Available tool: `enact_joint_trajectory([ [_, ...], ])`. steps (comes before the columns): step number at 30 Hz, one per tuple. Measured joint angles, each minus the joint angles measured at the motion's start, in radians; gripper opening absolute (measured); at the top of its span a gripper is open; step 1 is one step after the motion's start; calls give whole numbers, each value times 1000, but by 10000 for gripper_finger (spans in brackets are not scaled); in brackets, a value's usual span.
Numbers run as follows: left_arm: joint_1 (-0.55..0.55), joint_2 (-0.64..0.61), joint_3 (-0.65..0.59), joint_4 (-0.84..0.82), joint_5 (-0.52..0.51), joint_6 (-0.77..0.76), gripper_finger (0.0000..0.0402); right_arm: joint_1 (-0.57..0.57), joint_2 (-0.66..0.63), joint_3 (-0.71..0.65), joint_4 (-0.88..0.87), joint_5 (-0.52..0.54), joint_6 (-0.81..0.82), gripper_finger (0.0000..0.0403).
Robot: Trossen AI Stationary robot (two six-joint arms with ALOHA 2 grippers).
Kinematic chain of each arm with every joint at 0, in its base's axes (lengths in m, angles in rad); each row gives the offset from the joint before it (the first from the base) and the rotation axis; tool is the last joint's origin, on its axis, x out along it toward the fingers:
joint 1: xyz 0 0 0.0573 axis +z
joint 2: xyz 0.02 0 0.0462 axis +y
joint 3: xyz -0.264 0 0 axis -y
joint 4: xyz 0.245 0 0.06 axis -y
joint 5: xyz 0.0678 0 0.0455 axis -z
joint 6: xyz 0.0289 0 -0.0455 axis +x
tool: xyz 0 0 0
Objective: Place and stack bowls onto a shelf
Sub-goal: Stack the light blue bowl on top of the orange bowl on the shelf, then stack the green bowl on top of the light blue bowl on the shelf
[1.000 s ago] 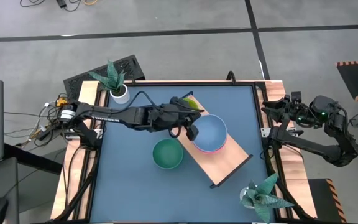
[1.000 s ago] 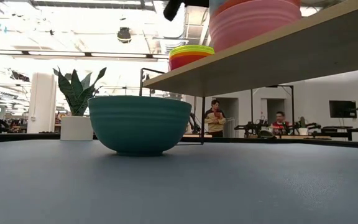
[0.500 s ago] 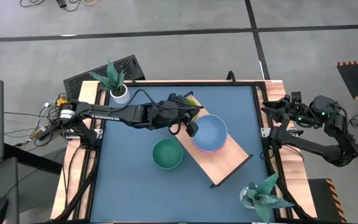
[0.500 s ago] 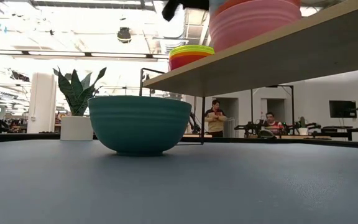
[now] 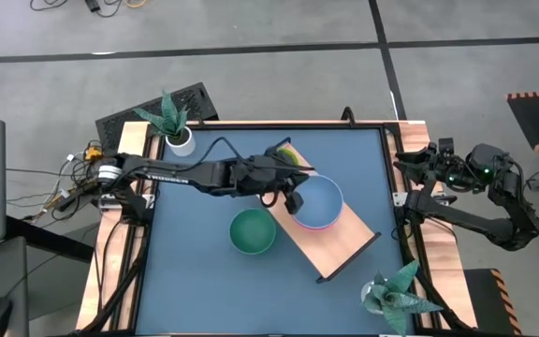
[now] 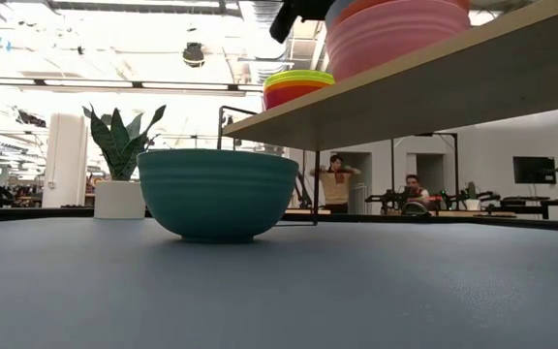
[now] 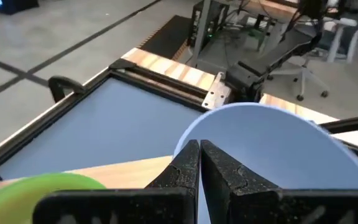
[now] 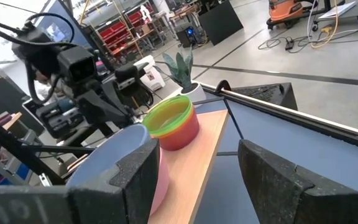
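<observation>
Blue plastic bowl [image 5: 317,198], atop a pink bowl [image 6: 395,37] on the light wooden shelf [image 5: 344,245]; left tool [image 5: 291,202] closed, empty, at its rim; right tool [image 8: 191,171] open, off-table.

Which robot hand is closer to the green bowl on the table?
The left. The left gripper is shut, at the blue bowl's rim on the shelf, just beside the teal-green bowl. The right gripper waits open beyond the table's right rail, much farther off.

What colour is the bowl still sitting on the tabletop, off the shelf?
Teal, with faint ribbing around its side; the bowl shows best in the low view.
</observation>
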Motion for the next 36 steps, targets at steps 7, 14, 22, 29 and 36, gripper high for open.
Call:
enact_joint_trajectory([
  [7, 0, 2, 1, 38, -8, -34, 0, 0, 0, 0, 1, 0, 2, 245],
  [14, -17, 2, 86, 10, 72, -23, 0, 0, 0, 0, 1, 0, 2, 245],
  [22, -97, 1, 235, -317, 97, -8, 17, 0, 0, 0, 1, 0, -2, 245],
  [29, -185, 0, 270, -553, 60, -140, 49, 0, 0, 0, 1, 0, -2, 245],
  [36, -324, 8, 268, -879, -2, -398, 60, 0, 0, 0, 1, 0, -2, 245],
])
